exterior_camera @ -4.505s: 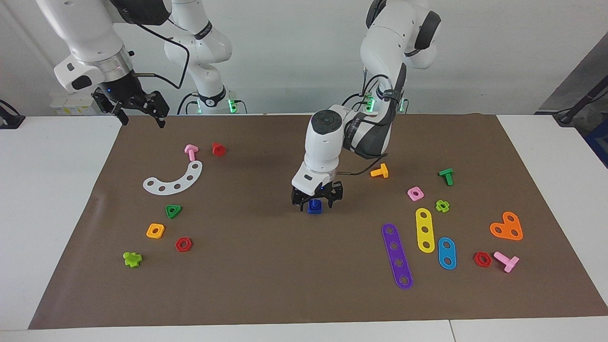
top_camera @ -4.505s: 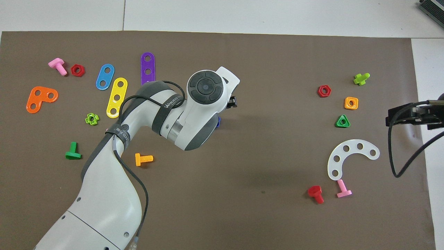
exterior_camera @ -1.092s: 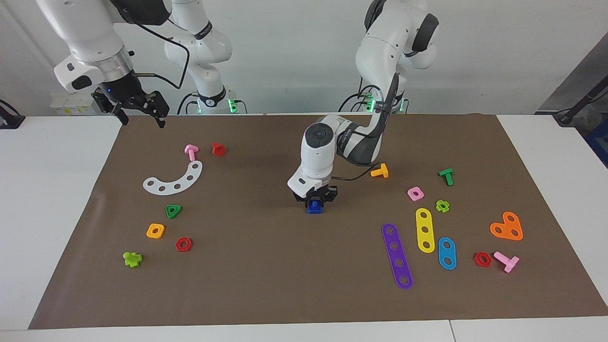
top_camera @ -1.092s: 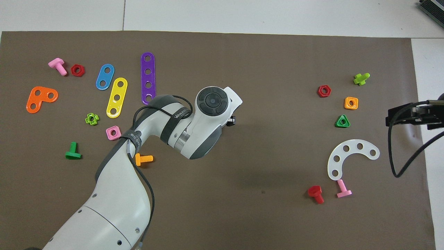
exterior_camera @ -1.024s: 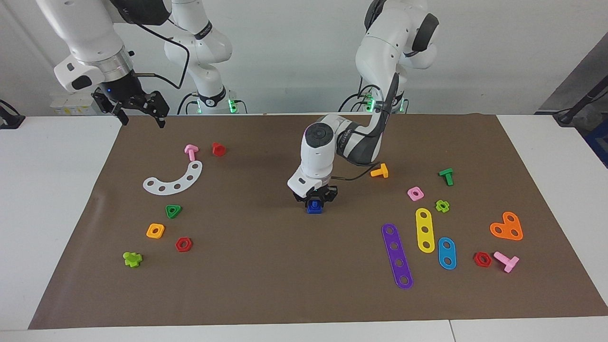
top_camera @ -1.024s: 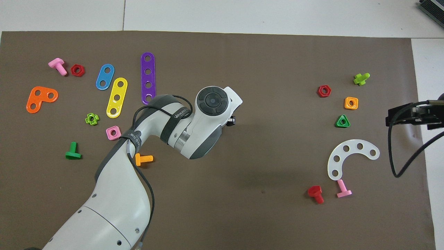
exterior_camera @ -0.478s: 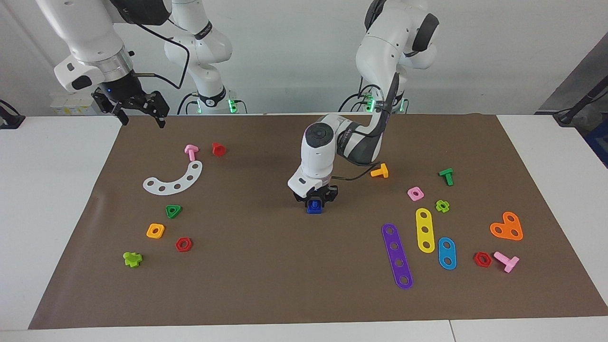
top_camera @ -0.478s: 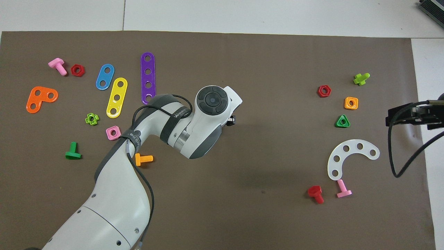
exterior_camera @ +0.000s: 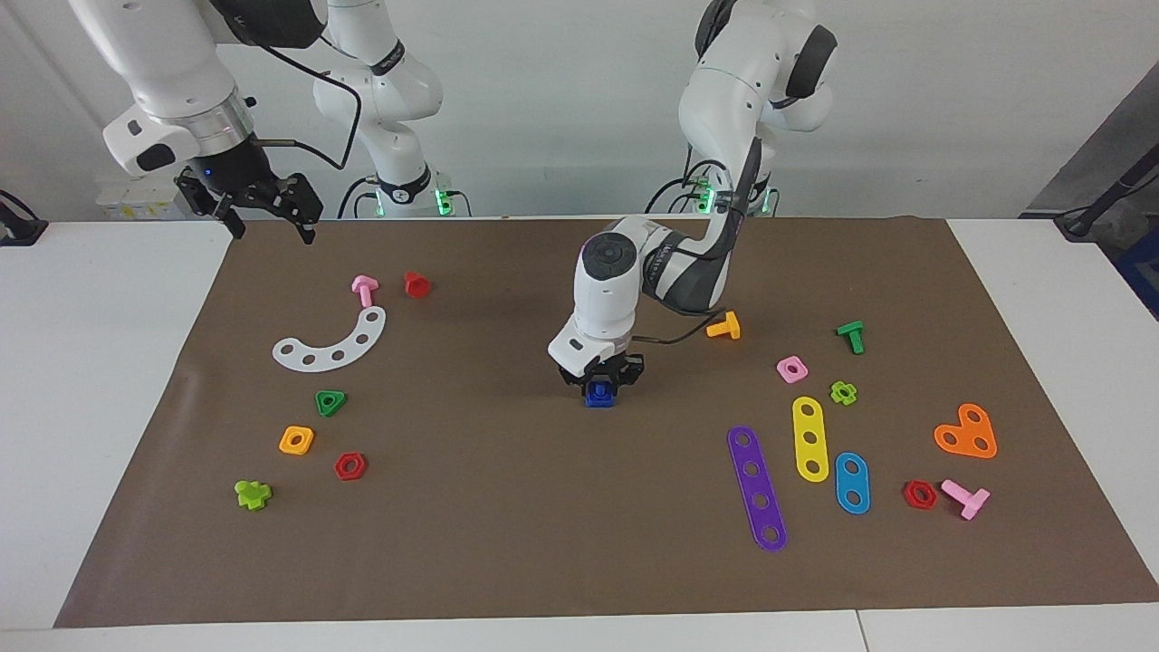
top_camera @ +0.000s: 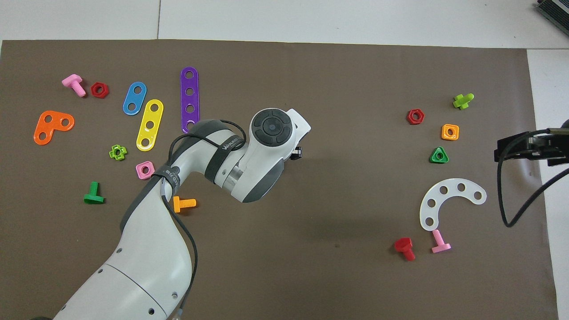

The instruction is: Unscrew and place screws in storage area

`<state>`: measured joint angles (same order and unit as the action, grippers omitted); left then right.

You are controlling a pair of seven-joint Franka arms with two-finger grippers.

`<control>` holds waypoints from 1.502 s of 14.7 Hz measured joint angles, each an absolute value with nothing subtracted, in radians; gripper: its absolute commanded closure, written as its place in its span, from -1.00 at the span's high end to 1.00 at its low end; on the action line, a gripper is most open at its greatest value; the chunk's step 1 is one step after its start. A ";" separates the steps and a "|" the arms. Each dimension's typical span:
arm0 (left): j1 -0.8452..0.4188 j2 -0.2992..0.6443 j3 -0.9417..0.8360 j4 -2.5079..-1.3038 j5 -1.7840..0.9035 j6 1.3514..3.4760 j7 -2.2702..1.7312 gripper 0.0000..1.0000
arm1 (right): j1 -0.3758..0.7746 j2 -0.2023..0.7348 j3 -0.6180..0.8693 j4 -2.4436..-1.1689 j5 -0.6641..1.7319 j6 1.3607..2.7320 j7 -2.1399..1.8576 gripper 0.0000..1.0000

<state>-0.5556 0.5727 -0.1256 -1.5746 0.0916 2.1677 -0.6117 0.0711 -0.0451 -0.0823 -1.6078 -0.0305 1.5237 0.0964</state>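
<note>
The dark-blue bolt (exterior_camera: 598, 390) stands upright in a dark-blue square nut (exterior_camera: 598, 401) on the brown mat (exterior_camera: 507, 507), at the mat's middle. My left gripper (exterior_camera: 598, 388) points straight down over it, with its fingers closing on the bolt's head. In the overhead view the left arm's wrist (top_camera: 266, 146) hides the bolt and the nut. My right gripper (exterior_camera: 274, 234) is open and empty. It waits in the air over the mat's edge at the right arm's end, and it also shows in the overhead view (top_camera: 526, 146).
Toward the right arm's end lie a white curved plate (exterior_camera: 335, 344), a pink bolt (exterior_camera: 364, 290), a red bolt (exterior_camera: 416, 284) and several nuts. Toward the left arm's end lie an orange bolt (exterior_camera: 724, 326), a green bolt (exterior_camera: 851, 335), coloured strips (exterior_camera: 757, 489) and an orange heart plate (exterior_camera: 967, 433).
Since 4.5 s ago my left gripper has begun to close on the dark-blue bolt and its wrist has turned. Over the last second it has barely moved. The right arm has not moved.
</note>
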 measured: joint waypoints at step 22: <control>-0.555 0.572 -0.125 -1.549 0.072 2.138 -0.608 -0.21 | 0.071 -0.045 -0.082 -1.608 -0.031 1.524 0.096 1.00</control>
